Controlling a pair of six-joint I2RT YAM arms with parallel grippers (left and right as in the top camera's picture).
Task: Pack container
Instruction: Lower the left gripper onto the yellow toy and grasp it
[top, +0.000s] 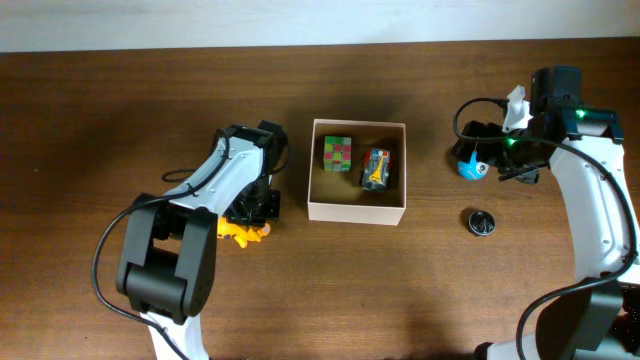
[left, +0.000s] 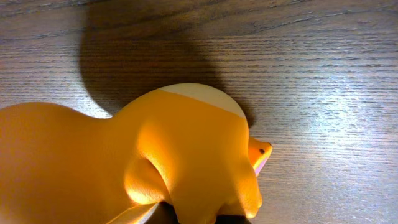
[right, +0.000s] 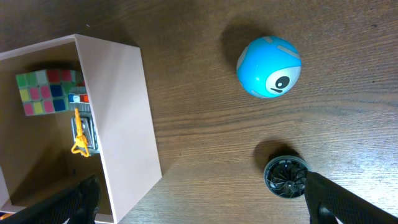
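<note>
The container (top: 357, 212) is a square white-walled box with a tan inside at the table's middle; it also shows in the right wrist view (right: 121, 106). In it lie a multicoloured cube (top: 337, 153) and a small package with a yellow figure (top: 376, 168). My left gripper (top: 250, 208) is down at the table left of the container, shut on an orange toy animal (top: 243, 233) that fills the left wrist view (left: 180, 149). My right gripper (top: 497, 155) is open and empty, right of the container, over the table (right: 199, 208). A blue ball with an eye (right: 268, 66) lies beyond it.
A black finned wheel (top: 481, 221) lies on the table right of the container, close to my right gripper's right finger in the right wrist view (right: 285, 176). The blue ball (top: 471, 167) is between the container and the right arm.
</note>
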